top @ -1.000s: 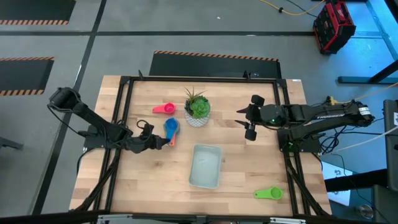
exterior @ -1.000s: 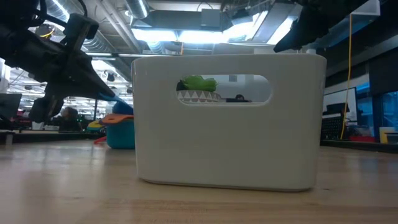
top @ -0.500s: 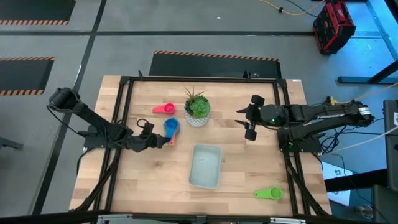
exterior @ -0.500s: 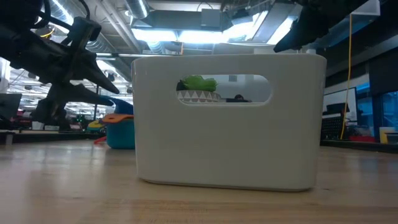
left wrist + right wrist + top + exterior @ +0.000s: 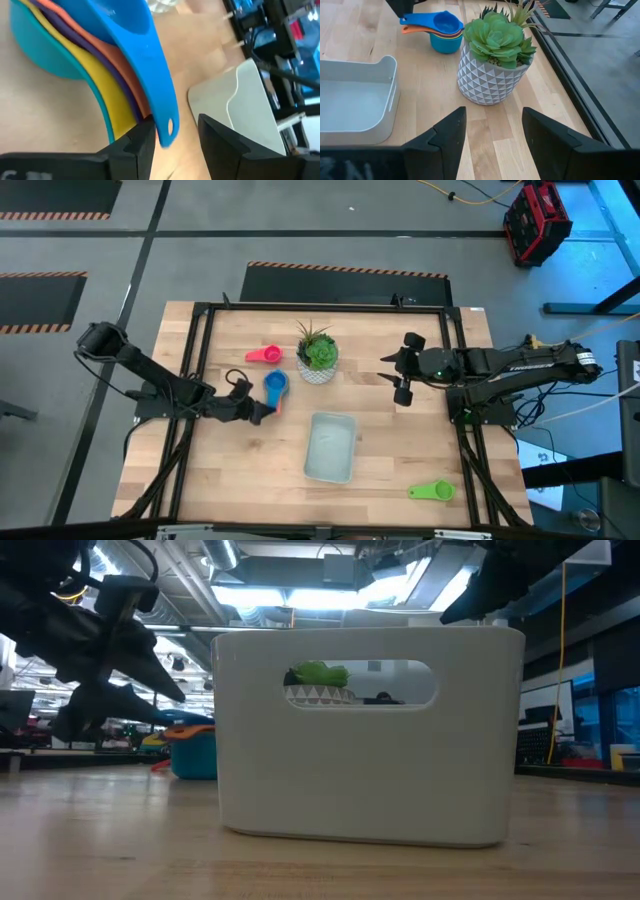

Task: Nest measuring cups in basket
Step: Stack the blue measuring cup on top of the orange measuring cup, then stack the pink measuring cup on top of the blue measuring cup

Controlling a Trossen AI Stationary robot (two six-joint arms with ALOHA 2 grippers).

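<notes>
Wooden table (image 5: 400,450) is carrying: basket (image 5: 330,447), empty, central; stacked cups (image 5: 275,385) beside plant (image 5: 317,355); left gripper (image 5: 262,412) sitting parted at their handles; right gripper (image 5: 402,380) hovering parted.

We record a white pot (image 5: 318,370) with a raised triangle pattern, holding a green succulent (image 5: 496,34), at upper centre of the wooden table (image 5: 400,450) in the high view. At upper right on the grey floor, a red-and-black case (image 5: 537,220).
</notes>
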